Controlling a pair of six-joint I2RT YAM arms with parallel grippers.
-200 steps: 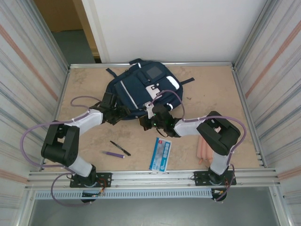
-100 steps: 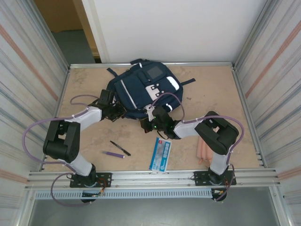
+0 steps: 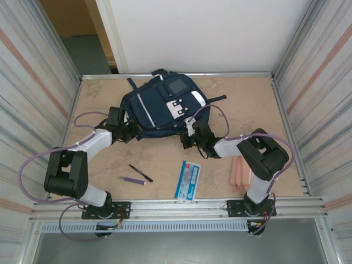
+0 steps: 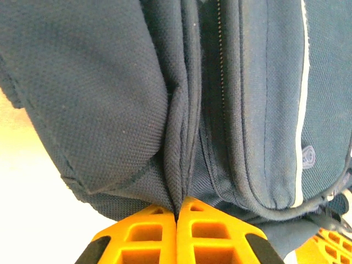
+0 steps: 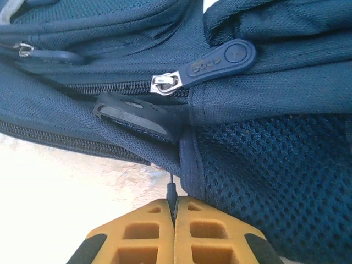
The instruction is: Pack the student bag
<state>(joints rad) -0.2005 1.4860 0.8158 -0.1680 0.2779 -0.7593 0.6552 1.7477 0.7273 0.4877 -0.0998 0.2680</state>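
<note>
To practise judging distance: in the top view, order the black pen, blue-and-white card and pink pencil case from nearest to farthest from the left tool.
1. The black pen, front left, closest to the left tool.
2. The blue-and-white card, front centre.
3. The pink pencil case, front right.

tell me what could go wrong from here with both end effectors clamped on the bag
1. The left end effector pinches just a thin fold of the bag; a pull may slip it free.
2. The right end effector grips just a zipper's thin cord pull by the mesh, likely to slip too.
3. Teeth beside the zipper pull look closed, so tugging fabric may just drag the bag.
</note>
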